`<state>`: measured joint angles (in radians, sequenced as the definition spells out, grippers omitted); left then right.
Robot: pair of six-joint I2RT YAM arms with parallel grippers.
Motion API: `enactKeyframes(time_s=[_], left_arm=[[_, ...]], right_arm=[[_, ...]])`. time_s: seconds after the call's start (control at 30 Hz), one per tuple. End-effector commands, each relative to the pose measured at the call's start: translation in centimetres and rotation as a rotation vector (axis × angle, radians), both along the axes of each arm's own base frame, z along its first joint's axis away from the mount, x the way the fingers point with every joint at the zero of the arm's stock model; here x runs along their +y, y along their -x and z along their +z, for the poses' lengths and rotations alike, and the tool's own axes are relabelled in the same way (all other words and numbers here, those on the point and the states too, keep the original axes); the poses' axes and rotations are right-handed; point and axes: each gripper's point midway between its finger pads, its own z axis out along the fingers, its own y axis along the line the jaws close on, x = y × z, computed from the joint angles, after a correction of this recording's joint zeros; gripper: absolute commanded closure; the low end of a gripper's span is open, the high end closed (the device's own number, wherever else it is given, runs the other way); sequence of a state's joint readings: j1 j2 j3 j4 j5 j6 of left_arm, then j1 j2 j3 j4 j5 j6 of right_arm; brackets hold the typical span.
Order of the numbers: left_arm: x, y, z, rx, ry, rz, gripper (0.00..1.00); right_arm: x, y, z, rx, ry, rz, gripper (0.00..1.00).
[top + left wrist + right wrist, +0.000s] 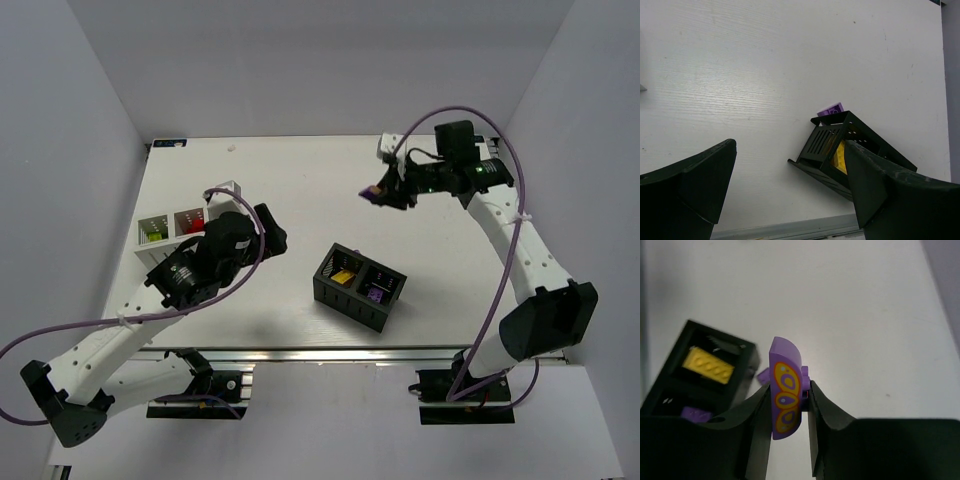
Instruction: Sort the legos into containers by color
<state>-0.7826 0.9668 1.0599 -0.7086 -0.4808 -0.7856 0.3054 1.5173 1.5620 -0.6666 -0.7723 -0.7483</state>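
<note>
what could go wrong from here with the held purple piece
The right gripper pinches the purple piece with much of it sticking out, so it could pivot or slip mid-carry. In the black box, the purple cell adjoins the one holding the yellow brick; an off-target release may land there.

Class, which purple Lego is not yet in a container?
The curved purple piece with orange ovals, pinched in the right gripper, and the purple piece on the table just behind the black box.
</note>
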Motion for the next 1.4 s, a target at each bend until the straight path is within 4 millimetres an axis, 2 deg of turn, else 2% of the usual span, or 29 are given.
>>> enactKeyframes(time_s=[0.0,0.03,0.07,0.13,0.5,0.63,0.8,0.9,1.0,1.03,1.13,1.27,1.37], left_arm=[[-0.1,0.2,1.4,-0.047,0.032,-0.030,0.02],[-0.1,0.4,1.5,-0.051,0.035,-0.040,0.02],[-0.2,0.4,1.6,-0.053,0.035,-0.044,0.02],[0.0,0.6,1.7,-0.063,0.033,-0.054,0.02],[0.4,1.5,1.9,-0.079,0.044,-0.078,0.02],[0.6,1.7,2.0,-0.084,0.060,-0.079,0.02],[0.5,1.9,2.4,-0.091,0.074,-0.083,0.02],[0.5,1.9,2.6,-0.091,0.077,-0.087,0.02],[0.6,2.1,2.3,-0.084,0.078,-0.089,0.02],[0.6,2.2,2.3,-0.085,0.082,-0.089,0.02],[0.7,2.3,2.3,-0.084,0.082,-0.087,0.02],[0.8,2.3,2.6,-0.086,0.082,-0.086,0.02],[0.7,2.4,2.4,-0.084,0.091,-0.091,0.02]], right_arm=[[0.1,7.0,-4.2,0.145,0.003,0.283,1.00],[0.0,9.2,-4.2,0.199,-0.009,0.329,1.00],[-0.2,10.0,-4.7,0.157,-0.002,0.382,1.00],[-0.6,11.8,-5.3,0.190,0.002,0.421,1.00],[-1.8,16.8,-8.8,0.189,0.065,0.503,1.00],[-1.5,16.0,-10.5,0.185,0.109,0.449,1.00],[-1.2,15.4,-11.6,0.182,0.139,0.412,1.00],[-1.3,15.3,-12.1,0.191,0.155,0.405,0.91],[-1.3,14.9,-12.2,0.181,0.167,0.401,0.71],[-1.4,14.8,-12.3,0.182,0.172,0.397,0.54],[-1.5,14.8,-12.3,0.174,0.180,0.402,0.34],[-1.2,14.6,-11.0,0.140,0.161,0.403,0.32],[-0.9,14.3,-9.2,0.106,0.130,0.393,0.32]])
